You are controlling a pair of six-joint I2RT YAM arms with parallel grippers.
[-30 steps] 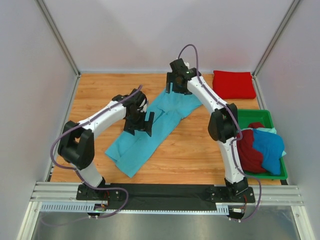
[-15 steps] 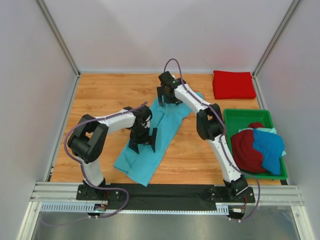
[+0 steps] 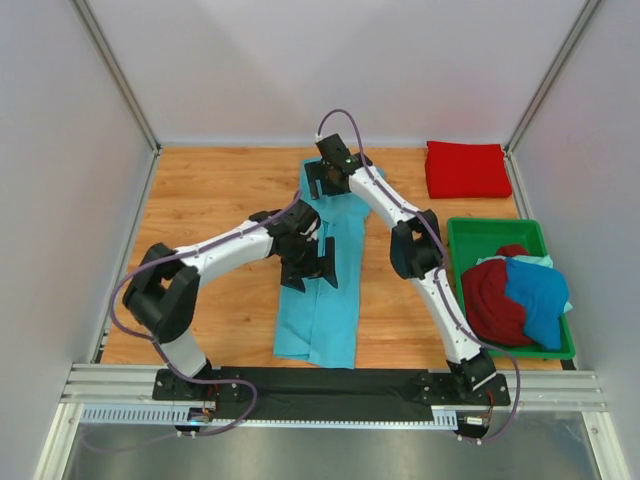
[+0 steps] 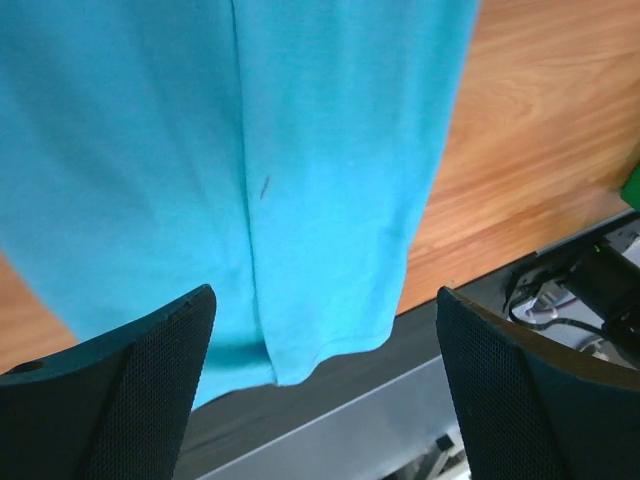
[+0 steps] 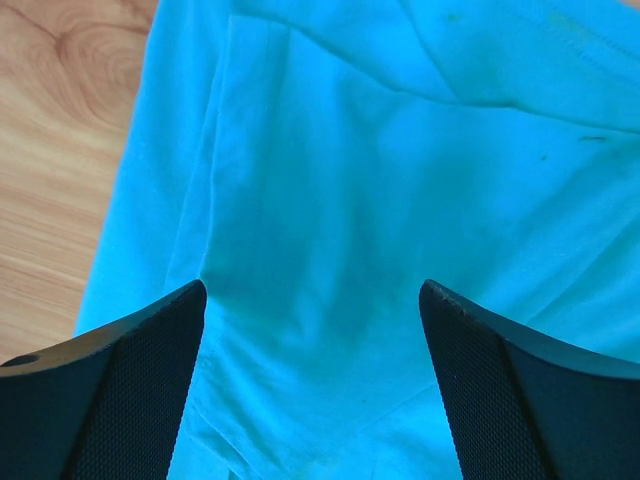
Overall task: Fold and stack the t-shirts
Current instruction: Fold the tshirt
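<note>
Your left gripper (image 3: pixel 308 271), spread wide and empty, is above the folded light turquoise cloth t-shirt (image 3: pixel 322 322) in the middle of the wooden bench (image 3: pixel 200 195). Your right gripper (image 3: pixel 322 186), equally spread, is above its far end. A folded bright red cloth t-shirt (image 3: pixel 467 169) lies in the far right corner.

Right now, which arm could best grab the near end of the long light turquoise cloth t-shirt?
Left, probably. The left gripper hangs open above the near half of the light turquoise cloth t-shirt, whose hem shows in its wrist view. The right gripper is open over the far end.
</note>
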